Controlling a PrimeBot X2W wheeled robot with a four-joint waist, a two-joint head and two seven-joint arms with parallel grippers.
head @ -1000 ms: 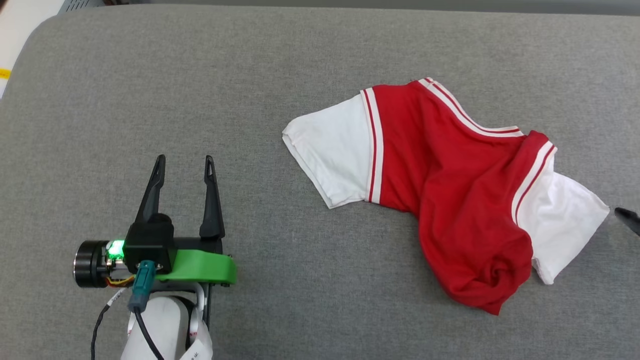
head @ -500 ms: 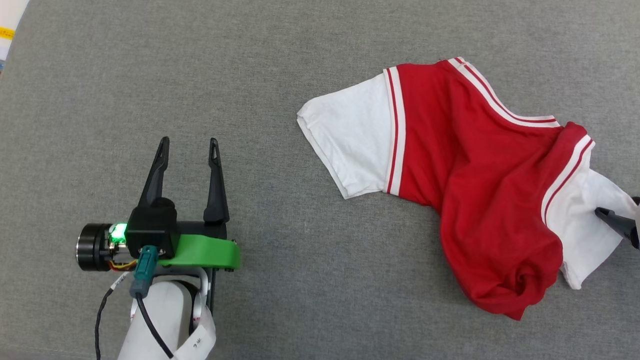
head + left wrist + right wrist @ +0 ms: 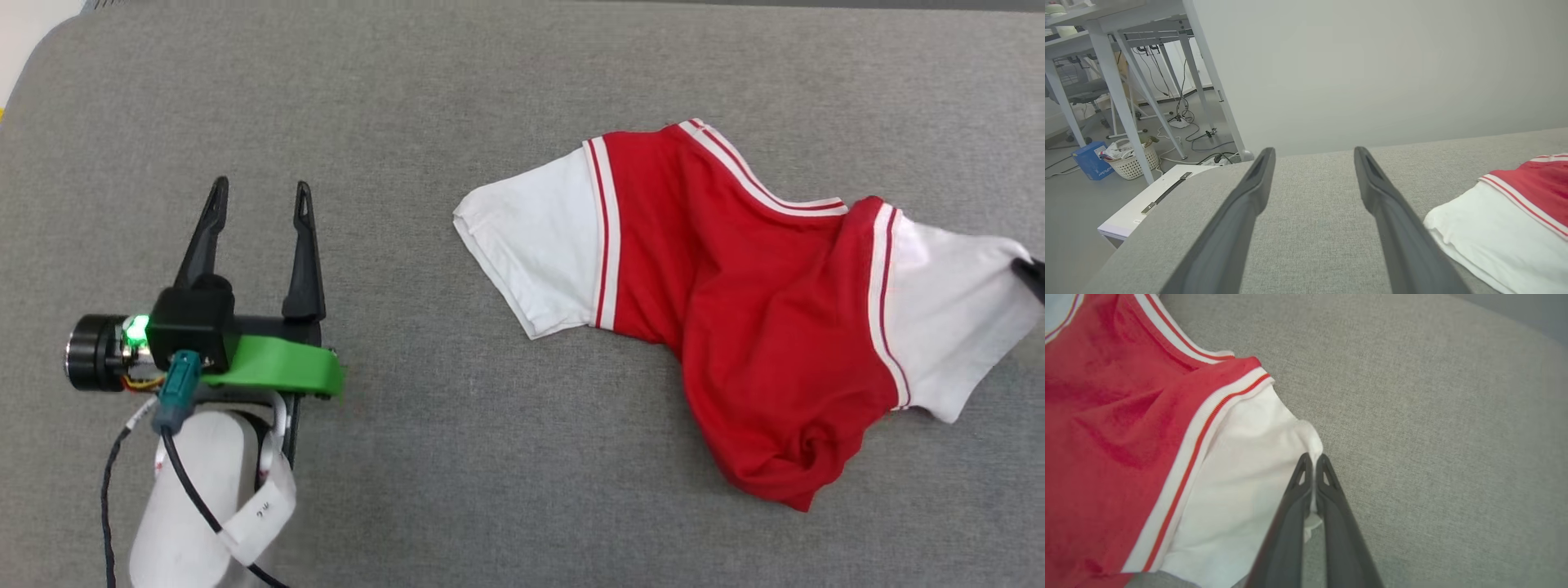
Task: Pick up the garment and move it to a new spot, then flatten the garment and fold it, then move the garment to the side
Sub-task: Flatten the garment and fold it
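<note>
My left gripper [image 3: 261, 186] hovers at the near left, forearm pointing away, fingers [image 3: 304, 253] spread over the grey worktop [image 3: 490, 490]. Farther right lies the crumpled garment [image 3: 735, 327]. My right gripper [image 3: 1314, 457] pinches its white sleeve [image 3: 1241, 477] at the edge.

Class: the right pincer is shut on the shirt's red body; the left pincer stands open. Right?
No: the right pincer grips the shirt by its white sleeve, not its red body, per the right wrist view. The left pincer stands open.
</note>
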